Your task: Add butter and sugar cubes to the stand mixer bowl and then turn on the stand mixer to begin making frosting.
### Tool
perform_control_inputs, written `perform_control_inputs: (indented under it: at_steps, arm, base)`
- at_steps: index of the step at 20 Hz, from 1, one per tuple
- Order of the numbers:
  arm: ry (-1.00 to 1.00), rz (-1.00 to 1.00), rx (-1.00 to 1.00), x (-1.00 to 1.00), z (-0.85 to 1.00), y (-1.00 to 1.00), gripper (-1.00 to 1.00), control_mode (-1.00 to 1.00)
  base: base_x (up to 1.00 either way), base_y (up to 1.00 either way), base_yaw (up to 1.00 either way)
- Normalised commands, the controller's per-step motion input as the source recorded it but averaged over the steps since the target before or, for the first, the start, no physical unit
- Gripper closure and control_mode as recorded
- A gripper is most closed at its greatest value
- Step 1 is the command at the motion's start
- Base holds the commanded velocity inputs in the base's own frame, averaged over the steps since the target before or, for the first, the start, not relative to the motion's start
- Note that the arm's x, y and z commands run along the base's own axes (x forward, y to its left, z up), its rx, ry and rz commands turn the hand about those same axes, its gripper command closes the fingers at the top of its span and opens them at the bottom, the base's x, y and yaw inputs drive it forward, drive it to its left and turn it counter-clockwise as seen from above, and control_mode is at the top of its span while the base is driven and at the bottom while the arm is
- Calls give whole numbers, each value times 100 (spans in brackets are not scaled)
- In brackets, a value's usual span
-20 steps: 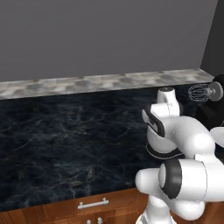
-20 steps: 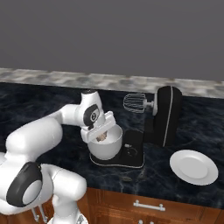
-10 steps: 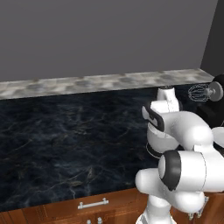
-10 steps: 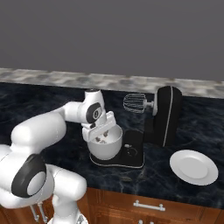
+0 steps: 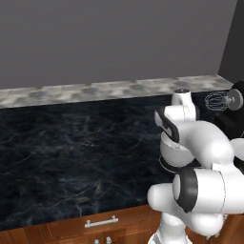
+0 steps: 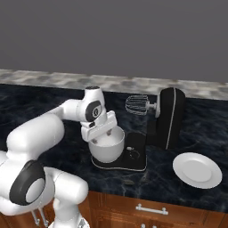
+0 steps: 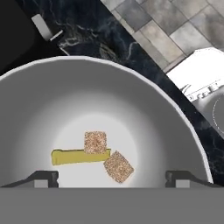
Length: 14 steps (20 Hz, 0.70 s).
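Plain dark grey wall (image 5: 114, 38) behind, no windows, even flat light. Bench (image 5: 71, 152) w/ black marbled top, faint pale veins, glossy. Along its back edge a low strip of mottled grey/beige stone tiles (image 5: 95, 90), running the full width. In the hand view the same tiles (image 7: 175, 26) look like square slabs w/ thin joints. Below the front edge, reddish-brown wood cabinets (image 6: 156, 213) w/ framed drawer fronts & silver bar handles (image 6: 151, 209); one handle (image 5: 101, 222) also on the left side. At the far right end a darker wall panel (image 5: 233, 43) angles in. White round plate (image 6: 197, 169) near bench's front right edge.
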Motion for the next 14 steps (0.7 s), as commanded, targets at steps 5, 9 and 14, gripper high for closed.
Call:
perform_control_inputs:
  at_steps: [5,9,14]
  arm:
    - [-7,-7,-8,-20,58,30,-100,-100]
    - [-10,-10,-10,-33,65,33,-100,-100]
    - [-14,-16,-4,-85,20,25,-100,-100]
  base:
    - [0,0,0]
    - [0,0,0]
    - [0,0,0]
